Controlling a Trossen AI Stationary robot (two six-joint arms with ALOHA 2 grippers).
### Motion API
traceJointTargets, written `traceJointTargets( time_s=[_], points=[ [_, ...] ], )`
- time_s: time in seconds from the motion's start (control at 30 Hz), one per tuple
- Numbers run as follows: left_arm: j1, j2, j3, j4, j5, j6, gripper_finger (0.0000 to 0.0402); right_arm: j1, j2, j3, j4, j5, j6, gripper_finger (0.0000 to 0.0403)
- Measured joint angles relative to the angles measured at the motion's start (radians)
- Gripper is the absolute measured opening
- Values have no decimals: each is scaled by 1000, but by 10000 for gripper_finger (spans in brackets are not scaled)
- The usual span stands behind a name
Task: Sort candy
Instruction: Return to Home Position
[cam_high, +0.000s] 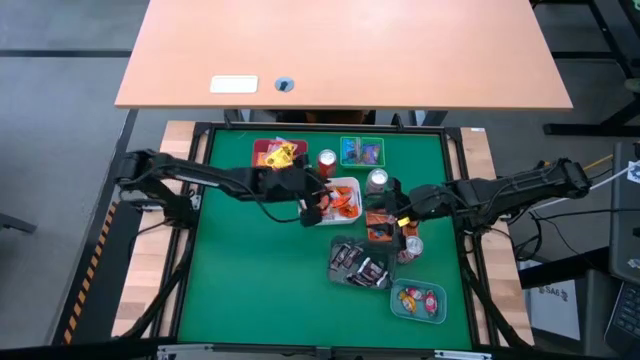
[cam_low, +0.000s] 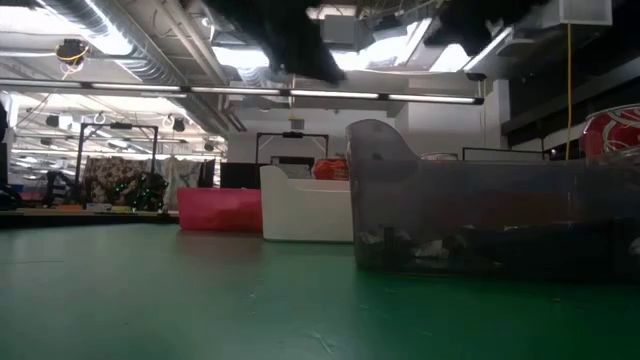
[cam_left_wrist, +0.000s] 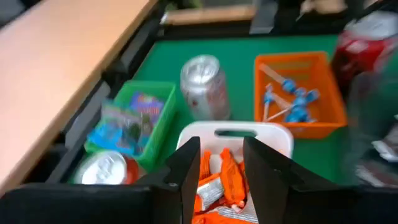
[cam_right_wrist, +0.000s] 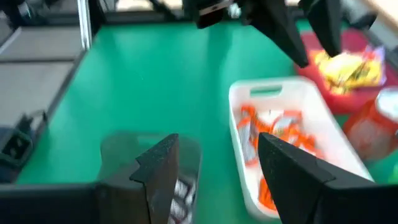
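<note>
Left arm reaches in from the left side of the green mat (cam_high: 260, 290). Left gripper (cam_left_wrist: 222, 144) hangs over the white tray (cam_high: 350, 183), jaws spread, nothing between them. Orange candy (cam_left_wrist: 219, 180) lies piled in that tray, right below the fingers (cam_left_wrist: 189, 177).

The red tray (cam_high: 262, 148) sits at the far edge of the mat, left of the rest, with yellow candy (cam_high: 283, 153) inside. A red can (cam_high: 326, 160) stands upright just beside it. Next along the far edge is a green tray (cam_high: 342, 150) holding blue and purple candy (cam_high: 362, 152). A silver can (cam_high: 377, 179) stands between the green tray and the white tray, near both.

The orange tray (cam_left_wrist: 292, 59) is just right of the white tray, with blue candy (cam_left_wrist: 292, 99) on sticks inside. Right gripper (cam_right_wrist: 217, 140) is above the orange tray in the high view, jaws spread and empty; its arm comes in from the right. Another can (cam_high: 410, 247) stands just beside the orange tray on its near side.

Nearer the front, the translucent dark tray (cam_low: 490, 200) holds dark candy (cam_high: 360, 265). A second green tray (cam_high: 394, 298) at the front right holds red candy (cam_high: 420, 299). All candy in view is inside trays. A wooden desk (cam_high: 340, 50) stands beyond the mat.
</note>
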Motion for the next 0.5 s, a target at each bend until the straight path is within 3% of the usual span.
traceJointTargets(
  time_s=[0.23,0.5],
  points=[
    [-1,-247,0,-157,25,134,112,0,0,157,-19,15,-6,218],
    [-17,-549,0,-311,24,104,112,0,0,392,-171,72,-86,207]
  ],
)
